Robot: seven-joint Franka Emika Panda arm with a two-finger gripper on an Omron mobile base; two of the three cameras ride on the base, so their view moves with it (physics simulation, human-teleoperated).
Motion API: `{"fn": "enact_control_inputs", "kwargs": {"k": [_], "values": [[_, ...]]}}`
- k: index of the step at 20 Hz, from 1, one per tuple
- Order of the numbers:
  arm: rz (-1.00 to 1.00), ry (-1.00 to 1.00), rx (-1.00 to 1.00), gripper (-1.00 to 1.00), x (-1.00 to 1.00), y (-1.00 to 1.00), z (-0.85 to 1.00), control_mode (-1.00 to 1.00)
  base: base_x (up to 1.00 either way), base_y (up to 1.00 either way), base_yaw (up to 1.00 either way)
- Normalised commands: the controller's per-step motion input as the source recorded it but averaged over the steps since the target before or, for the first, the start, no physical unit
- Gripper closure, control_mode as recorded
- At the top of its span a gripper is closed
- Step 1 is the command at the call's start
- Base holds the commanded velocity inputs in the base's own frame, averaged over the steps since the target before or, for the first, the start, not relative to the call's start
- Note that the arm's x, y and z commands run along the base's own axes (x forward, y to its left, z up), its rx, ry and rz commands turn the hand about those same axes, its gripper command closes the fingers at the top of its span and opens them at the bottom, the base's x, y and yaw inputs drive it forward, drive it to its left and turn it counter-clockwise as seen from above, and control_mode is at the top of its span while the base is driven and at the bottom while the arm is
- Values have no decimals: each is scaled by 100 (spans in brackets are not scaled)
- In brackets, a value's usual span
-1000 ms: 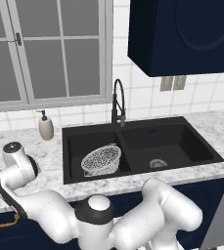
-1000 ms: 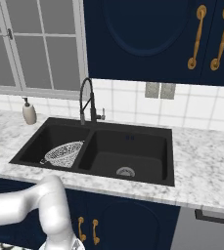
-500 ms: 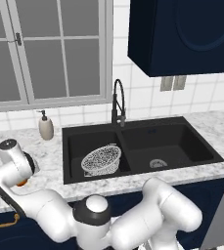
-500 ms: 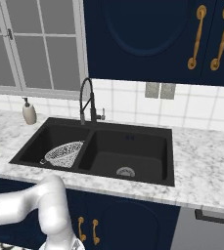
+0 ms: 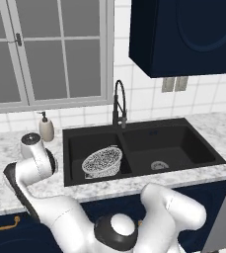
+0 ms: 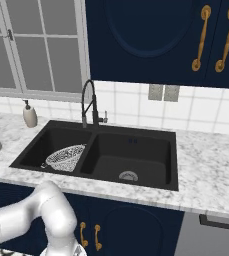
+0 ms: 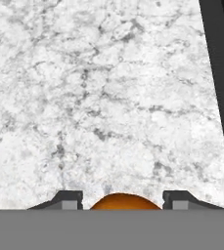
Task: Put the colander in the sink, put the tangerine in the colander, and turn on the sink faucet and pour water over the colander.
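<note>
- In the hand view the gripper (image 7: pixel 120 199) shows at the bottom middle of the frame, its two dark fingertips (image 7: pixel 67 198) partly apart
- The tangerine (image 7: pixel 125 202) sits exactly between these tips, only its orange top visible above the lower edge; the tips stand close on both sides of it, but the contact itself cannot be seen, so it is not sure if the fruit is really gripped
- Behind the fruit in this view lies the white marble counter (image 7: pixel 99 97), and a black strip of the sink (image 7: pixel 222 88) runs down the right edge of the frame
- In the left base view the arm bends to the left middle of the frame, over the counter beside the sink; the gripper's tips are hidden behind the arm's last white joint there
- This view shows the colander (image 5: pixel 102 162) lying tilted in the left basin of the sink (image 5: pixel 193 158), near the divider between the two basins
- The sink faucet (image 5: pixel 119 103) stands behind the divider in the centre of the frame, and a soap bottle (image 5: pixel 46 127) stands on the counter at the left of the sink
- In the right base view the colander (image 6: pixel 66 156) leans in the left basin, the faucet (image 6: pixel 89 102) is upper middle, and the soap bottle (image 6: pixel 30 115) is at the left
</note>
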Motion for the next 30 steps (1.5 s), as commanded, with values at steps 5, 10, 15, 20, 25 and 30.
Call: {"fn": "enact_control_inputs", "kwargs": {"k": [5,10,15,20,25,30], "values": [[-35,0,4,100,4,-100,0,-100,0,0,0],[-40,0,0,100,34,-100,2,-100,0,0,0],[-42,8,1,100,44,-90,19,-100,0,0,0],[-40,27,1,100,42,-74,28,-100,0,0,0],[-37,20,0,100,37,-64,5,-100,0,0,0],[-35,9,0,100,33,-37,-9,-100,0,0,0]]}}
